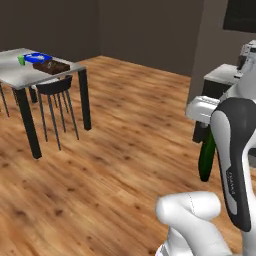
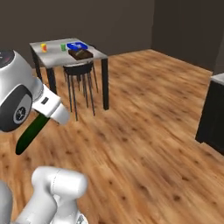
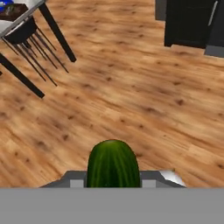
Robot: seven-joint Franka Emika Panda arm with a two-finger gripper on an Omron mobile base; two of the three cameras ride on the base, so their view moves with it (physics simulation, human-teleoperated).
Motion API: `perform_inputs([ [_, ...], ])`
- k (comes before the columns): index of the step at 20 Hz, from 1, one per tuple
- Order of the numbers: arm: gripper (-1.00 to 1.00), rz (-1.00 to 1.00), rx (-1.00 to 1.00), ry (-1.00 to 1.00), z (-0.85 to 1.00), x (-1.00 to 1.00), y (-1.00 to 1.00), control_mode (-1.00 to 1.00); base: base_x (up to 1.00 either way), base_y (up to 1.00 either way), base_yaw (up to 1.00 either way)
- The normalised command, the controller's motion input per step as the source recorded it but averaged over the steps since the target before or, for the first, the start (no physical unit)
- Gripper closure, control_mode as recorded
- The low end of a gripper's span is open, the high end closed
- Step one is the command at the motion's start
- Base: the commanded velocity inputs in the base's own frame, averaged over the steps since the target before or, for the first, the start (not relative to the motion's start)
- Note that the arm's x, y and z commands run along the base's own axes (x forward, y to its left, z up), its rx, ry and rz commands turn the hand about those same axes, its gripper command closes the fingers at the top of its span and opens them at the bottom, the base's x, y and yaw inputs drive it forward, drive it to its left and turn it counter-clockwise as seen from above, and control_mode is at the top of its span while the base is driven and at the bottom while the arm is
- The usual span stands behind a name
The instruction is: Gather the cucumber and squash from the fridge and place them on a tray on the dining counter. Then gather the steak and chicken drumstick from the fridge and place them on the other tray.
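Open wood floor (image 1: pixel 125 150) lies between me and the tabletop (image 2: pixel 57 57), a stool (image 2: pixel 78 70) tucked under it, brown tray (image 2: pixel 80 54) and blue tray (image 2: pixel 77 45) on top. My pincer (image 3: pixel 113 181) grips the cucumber (image 3: pixel 113 164), pointing down.

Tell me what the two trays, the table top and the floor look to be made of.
Brown tray: apparently wood, dark matte brown with a raised rim. Blue tray: probably plastic, with a bright uniform colour. Dining counter top: pale grey, maybe stone; too far to confirm. Floor: wood planks with visible grain, knots and a slight sheen.
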Motion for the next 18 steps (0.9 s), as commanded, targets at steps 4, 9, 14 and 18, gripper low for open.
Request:
perform_inputs([
  [4, 1.00, 0.00, 0.00, 0.00, 0.00, 0.00, 0.00, 1.00, 1.00, -0.49, 0.38],
  [9, 1.00, 0.00, 0.00, 0.00, 0.00, 0.00, 0.00, 1.00, 1.00, -0.12, 0.32],
  [14, 1.00, 0.00, 0.00, 0.00, 0.00, 0.00, 0.00, 1.00, 1.00, -0.10, 0.32],
  [18, 1.00, 0.00, 0.00, 0.00, 0.00, 0.00, 0.00, 1.00, 1.00, 0.00, 0.28],
])
